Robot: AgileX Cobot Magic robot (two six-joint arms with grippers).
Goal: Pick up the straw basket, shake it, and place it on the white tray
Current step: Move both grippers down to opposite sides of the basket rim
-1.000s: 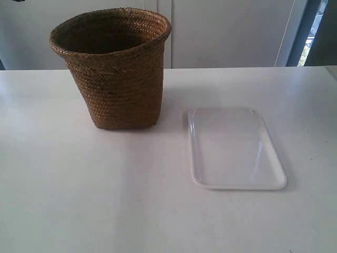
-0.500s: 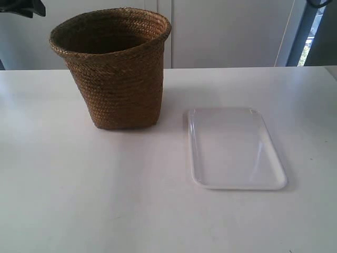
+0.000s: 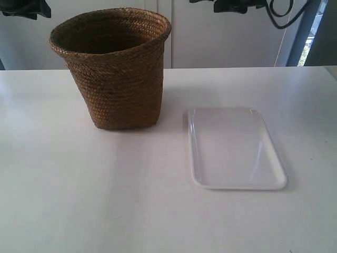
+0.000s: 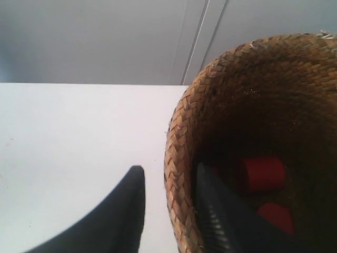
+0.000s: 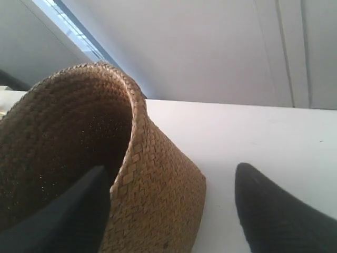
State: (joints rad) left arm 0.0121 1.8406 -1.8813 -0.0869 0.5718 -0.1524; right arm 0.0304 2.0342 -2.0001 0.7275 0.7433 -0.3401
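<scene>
Pale cabinet doors [image 3: 226, 37] behind, a plain white surface [image 3: 79, 200] in front, and we're near the start. Standing upright on that surface is the tall brown woven straw basket [image 3: 118, 79], untouched. The flat glossy white rectangular plastic tray [image 3: 231, 147] lies near the basket, clear of its base and bare.

Up top, the arm at the exterior view's left [image 3: 26, 7] and the arm at the exterior view's right [image 3: 231, 5] only just poke into frame, both above the basket's rim.

Left gripper [image 4: 168, 169]: parted a modest way, one finger lined up outside the basket's wall, the other over its dark inside, holding nothing. Right gripper [image 5: 172, 173]: spread wide, same idea, one finger over the inside, one outside the basket.

That's a two-sided pinch being set up, I'd say, because a flared rim that broad suits no single grip. Look inside the basket: three red pieces [image 4: 263, 173] at the bottom, likely the reason for the shake.

Nothing lifted yet. Both grippers need to come down onto the rim opposite each other and level, or the basket tips.
</scene>
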